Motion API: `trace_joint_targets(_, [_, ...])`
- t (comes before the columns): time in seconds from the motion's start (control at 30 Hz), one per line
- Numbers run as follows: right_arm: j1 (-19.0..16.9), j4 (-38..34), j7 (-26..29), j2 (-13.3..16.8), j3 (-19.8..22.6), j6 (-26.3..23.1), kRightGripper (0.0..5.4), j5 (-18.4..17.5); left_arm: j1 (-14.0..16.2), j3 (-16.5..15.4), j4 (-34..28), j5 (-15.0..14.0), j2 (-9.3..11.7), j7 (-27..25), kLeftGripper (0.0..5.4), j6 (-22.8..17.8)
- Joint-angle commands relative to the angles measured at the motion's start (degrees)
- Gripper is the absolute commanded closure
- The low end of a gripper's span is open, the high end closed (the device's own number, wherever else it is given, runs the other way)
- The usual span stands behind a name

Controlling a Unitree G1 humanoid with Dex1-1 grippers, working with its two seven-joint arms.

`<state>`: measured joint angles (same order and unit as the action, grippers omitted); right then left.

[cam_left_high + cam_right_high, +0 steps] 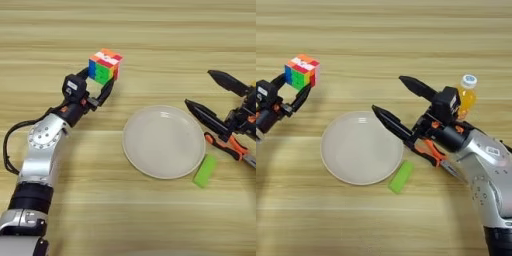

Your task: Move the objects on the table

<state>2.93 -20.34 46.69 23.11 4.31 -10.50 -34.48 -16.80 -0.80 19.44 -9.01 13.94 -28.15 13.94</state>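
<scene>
While the left tool (pixel 99 84) pinches the puzzle cube (pixel 104 65) by opposite flat faces, far-left above the desk (pixel 150 30), the rigid, light cube looks secure; the right tool (pixel 397 106) gapes wide, empty.

A light tan wooden table (pixel 150 30) with horizontal grain stripes fills the whole view; no walls, floor or windows show. The light is soft and even, leaving only faint, blurred shadows on the wood and a small glint near the middle
</scene>
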Motion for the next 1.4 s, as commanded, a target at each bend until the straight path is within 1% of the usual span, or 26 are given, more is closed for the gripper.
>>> trace_joint_targets(0.03, [0.3,0.2,-0.5,-0.6,-0.8,0.6,0.00,0.9,-0.6,2.1,1.9,1.6,-1.2,-0.1,2.13,-1.9])
trace_joint_targets(0.13, [0.4,0.0,-0.7,-1.0,-1.1,0.6,0.00,1.2,-0.1,4.0,3.1,2.6,-1.3,-1.1,2.13,-3.1])
trace_joint_targets(0.27, [0.4,-0.2,-0.9,-1.4,-1.4,0.6,0.00,1.4,0.2,5.6,3.8,3.7,-1.0,-2.5,2.13,-4.5])
trace_joint_targets(0.5, [0.8,-0.6,-1.1,-1.4,-1.8,0.5,0.00,1.1,0.1,6.8,5.6,5.2,-0.5,-3.6,2.13,-7.2])
trace_joint_targets(0.67, [0.9,-0.7,-1.1,-1.4,-1.7,0.3,0.00,0.8,0.2,7.1,6.4,6.2,-0.1,-3.5,2.13,-8.0])
trace_joint_targets(0.93, [0.9,-0.6,-0.9,-1.3,-1.6,0.3,0.00,0.6,0.1,6.9,6.8,6.9,-0.3,-3.3,2.13,-8.1])
trace_joint_targets(1.3, [0.7,-0.8,-0.7,-1.1,-1.6,0.1,0.00,0.3,0.2,7.3,6.6,7.1,-0.3,-3.7,2.13,-8.3])
trace_joint_targets(1.33, [0.7,-0.8,-0.7,-1.2,-1.6,0.1,0.00,0.3,0.2,7.3,6.7,7.2,-0.3,-3.7,1.77,-8.3])
trace_joint_targets(1.4, [0.7,-0.6,-0.6,-1.2,-1.6,0.2,0.00,0.3,0.2,7.3,6.7,7.2,-0.3,-3.6,1.69,-8.4])
